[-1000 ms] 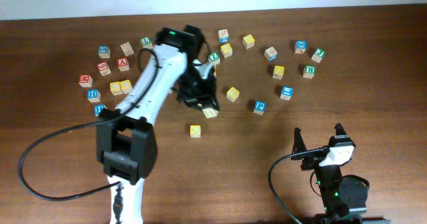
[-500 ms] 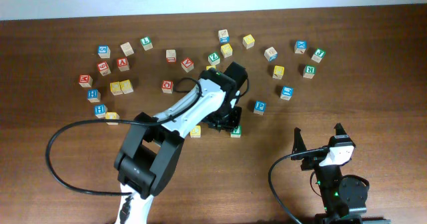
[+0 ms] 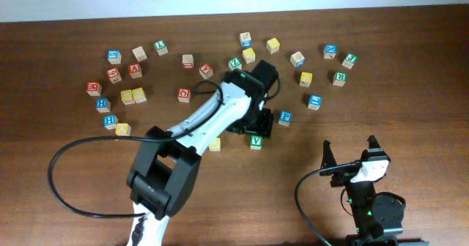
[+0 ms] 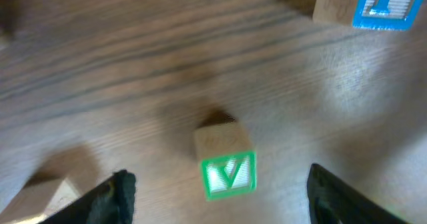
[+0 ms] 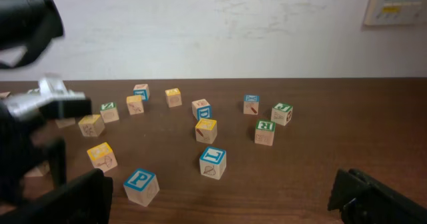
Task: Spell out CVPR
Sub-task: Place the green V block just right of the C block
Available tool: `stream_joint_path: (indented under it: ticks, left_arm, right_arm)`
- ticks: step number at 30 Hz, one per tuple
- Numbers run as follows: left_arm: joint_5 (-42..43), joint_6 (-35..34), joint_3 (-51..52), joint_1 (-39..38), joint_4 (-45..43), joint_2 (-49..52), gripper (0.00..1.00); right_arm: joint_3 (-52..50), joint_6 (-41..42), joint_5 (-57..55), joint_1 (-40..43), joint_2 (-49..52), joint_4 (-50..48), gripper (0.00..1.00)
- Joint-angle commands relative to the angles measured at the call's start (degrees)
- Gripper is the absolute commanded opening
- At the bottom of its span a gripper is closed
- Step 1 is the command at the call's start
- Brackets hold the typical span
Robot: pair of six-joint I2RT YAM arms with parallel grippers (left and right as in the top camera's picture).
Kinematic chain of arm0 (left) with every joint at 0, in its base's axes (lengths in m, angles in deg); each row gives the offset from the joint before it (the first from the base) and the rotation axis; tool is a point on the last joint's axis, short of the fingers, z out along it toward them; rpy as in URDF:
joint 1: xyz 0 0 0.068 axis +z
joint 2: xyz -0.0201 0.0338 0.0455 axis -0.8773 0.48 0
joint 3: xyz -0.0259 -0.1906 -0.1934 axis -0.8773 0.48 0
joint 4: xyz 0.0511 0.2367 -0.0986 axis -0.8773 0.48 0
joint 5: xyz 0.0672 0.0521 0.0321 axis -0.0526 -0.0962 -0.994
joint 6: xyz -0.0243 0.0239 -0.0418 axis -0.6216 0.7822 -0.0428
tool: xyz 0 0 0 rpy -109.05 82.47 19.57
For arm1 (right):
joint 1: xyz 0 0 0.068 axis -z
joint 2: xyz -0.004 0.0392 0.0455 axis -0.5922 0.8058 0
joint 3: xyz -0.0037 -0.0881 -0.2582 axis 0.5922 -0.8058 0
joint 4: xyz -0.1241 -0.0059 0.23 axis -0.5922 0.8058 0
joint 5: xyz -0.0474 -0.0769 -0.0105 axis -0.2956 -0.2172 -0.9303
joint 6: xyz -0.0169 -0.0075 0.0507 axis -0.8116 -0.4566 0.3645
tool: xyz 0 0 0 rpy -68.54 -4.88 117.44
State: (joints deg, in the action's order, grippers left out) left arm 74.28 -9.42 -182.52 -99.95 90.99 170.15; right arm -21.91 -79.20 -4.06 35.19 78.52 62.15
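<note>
Cube V (image 4: 227,175) sat free on the worktop (image 4: 133,84) at lower centre between the parted left fingers (image 4: 110,201); right fingers (image 5: 373,199) stood spread wide.

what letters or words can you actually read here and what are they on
"V" in green, on the V block.
"P" in blue, on the P block.
Letters on many of the other blocks are too small or blurred to read.
</note>
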Motion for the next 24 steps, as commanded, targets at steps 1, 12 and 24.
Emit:
stream_joint_path:
  ticks: [1,12,24]
  left_arm:
    - [-5.7,-0.1,4.2,-3.3,-4.0,-1.1,0.74]
    - [-14.4,-5.1,10.0,-7.4,-9.5,-1.1,0.34]
    - [-14.6,-9.7,10.0,-7.3,-6.7,-1.1,0.26]
  right_arm:
    - [-0.3,0.0,-0.1,0.4,-0.4,0.3,0.98]
    - [-0.3,0.0,-0.1,0.4,-0.4,0.3,0.98]
    - [-0.3,0.0,-0.1,0.4,-0.4,0.3,0.98]
